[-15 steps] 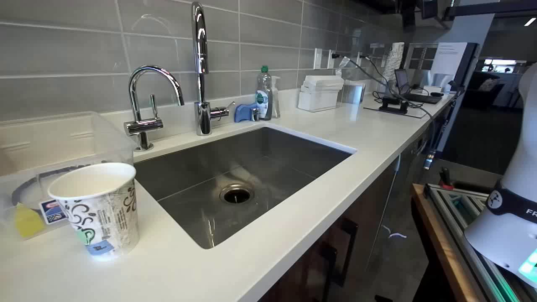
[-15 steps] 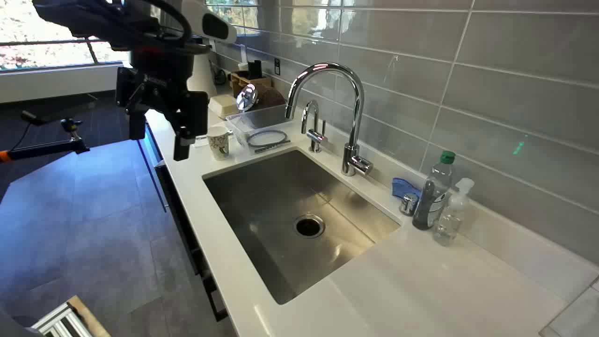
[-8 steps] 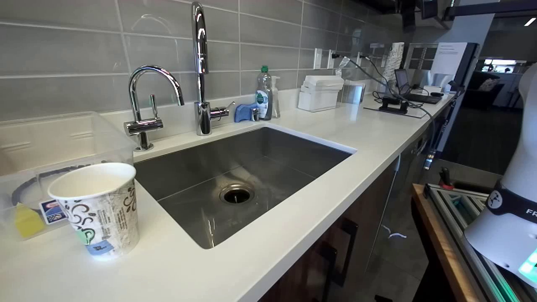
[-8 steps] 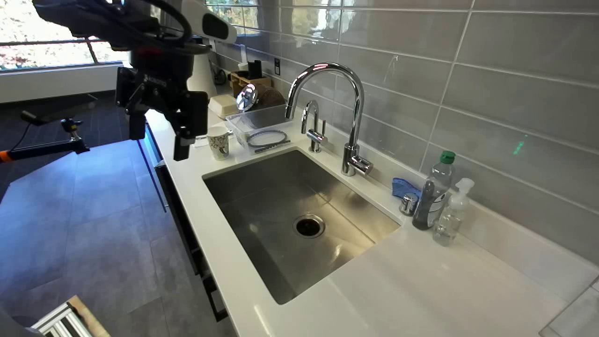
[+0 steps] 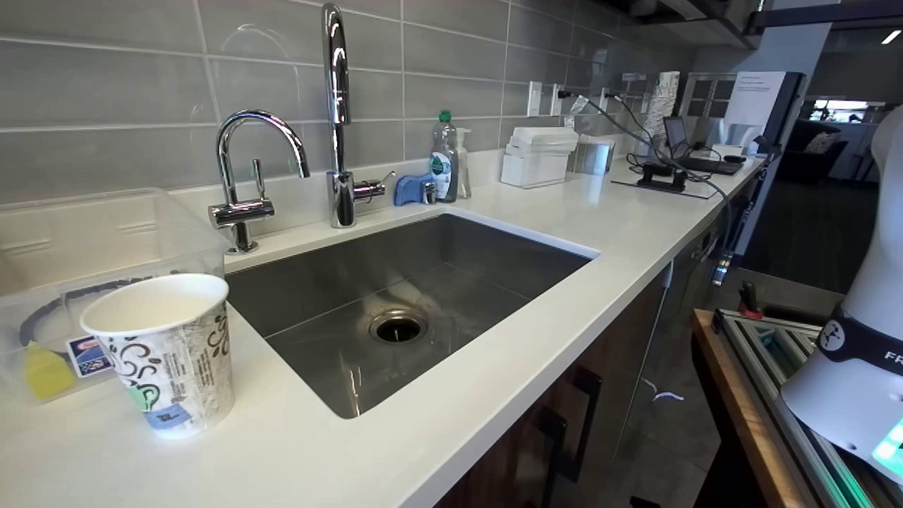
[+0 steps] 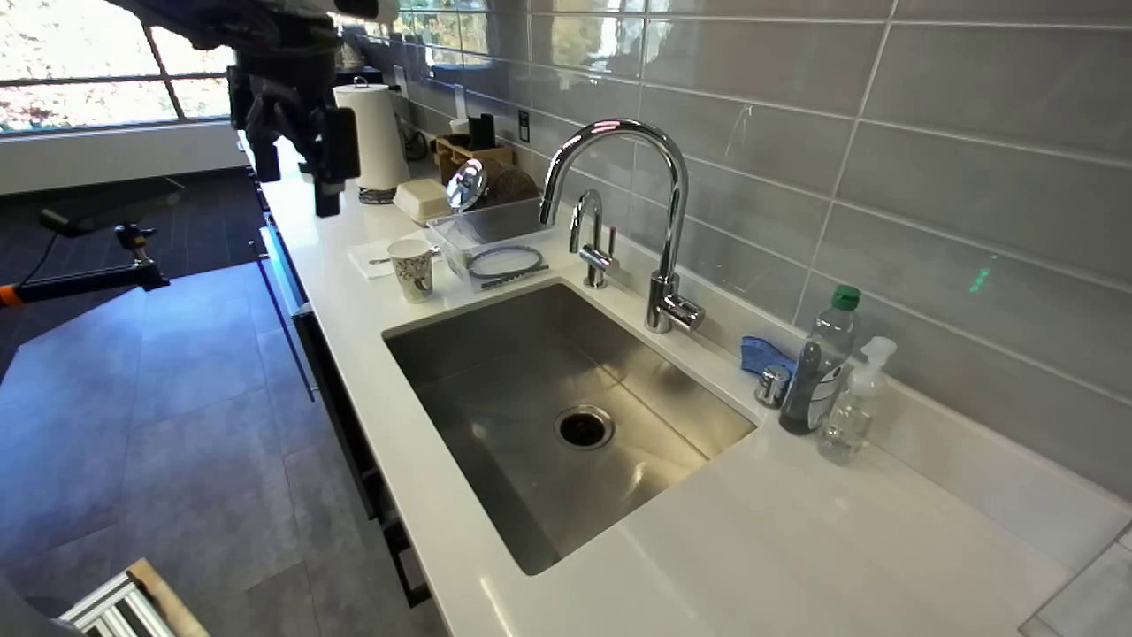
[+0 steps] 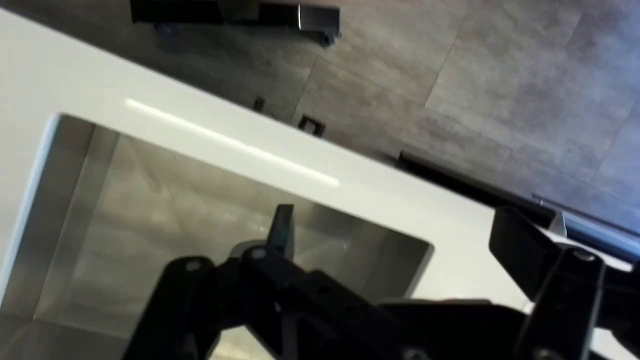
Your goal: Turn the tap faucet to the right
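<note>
Chrome faucet (image 6: 676, 221), tall and upright, stood on the counter (image 6: 778, 548) between the sink (image 6: 495, 433) and the tiled wall (image 6: 955, 221); its arched end pointed down. Small tap (image 5: 243, 210) stood near it, also along that wall. Clear tub (image 5: 92, 233) sat past the small tap, with a paper cup (image 5: 169, 360) just beside the tub. Near the sink's opposite end were a blue pad (image 6: 762, 356), a knob (image 6: 772, 387), a green-capped bottle (image 6: 818, 376) and a pump bottle (image 6: 853, 407). In an exterior view, the cup, tub and small tap lay between the gripper (image 7: 393, 222) and the faucet; whether any blocked the way could not be judged.

Gripper hung in the air, well apart from the faucet, fingers (image 7: 281, 229) pointing downward. Spread was wide; state released. Sink and counter showed between the fingers in the wrist view.

Counted: faucet, 1; small tap, 1; sink, 1; drain (image 5: 398, 327), 1; bottles, 2; knob, 1; tub, 1; cup beside the sink, 1; gripper, 1, with 2 fingers.
</note>
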Controlling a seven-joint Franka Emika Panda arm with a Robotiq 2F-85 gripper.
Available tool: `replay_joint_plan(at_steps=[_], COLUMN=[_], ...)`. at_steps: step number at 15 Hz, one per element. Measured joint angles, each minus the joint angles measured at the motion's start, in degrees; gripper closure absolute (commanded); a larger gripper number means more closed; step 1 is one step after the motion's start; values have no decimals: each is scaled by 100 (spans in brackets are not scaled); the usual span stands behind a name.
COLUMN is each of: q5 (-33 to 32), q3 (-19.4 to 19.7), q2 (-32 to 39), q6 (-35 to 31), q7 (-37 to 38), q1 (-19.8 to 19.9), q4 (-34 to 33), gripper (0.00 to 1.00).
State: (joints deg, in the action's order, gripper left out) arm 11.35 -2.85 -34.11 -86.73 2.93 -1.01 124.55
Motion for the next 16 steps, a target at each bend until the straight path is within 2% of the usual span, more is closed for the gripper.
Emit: replay_joint_plan(at_steps=[1,5,10,11,13,16], q5=[25,-117,-1039,-1322,-2020,-3130], q3=[-168,-533,-711,-741,-799,-1032], q2=[139,956,1965,2141,2453,2768], q6=[-473,-2283,-4153,-4460,-4965,-5261], q7=[217,996,2159,2470,3220,4491], q1=[-1,45,201,247,332,647], q4=[-120,-773,-1430,-1509,-1612,-1665], gripper=[26,58,95,100,100,100])
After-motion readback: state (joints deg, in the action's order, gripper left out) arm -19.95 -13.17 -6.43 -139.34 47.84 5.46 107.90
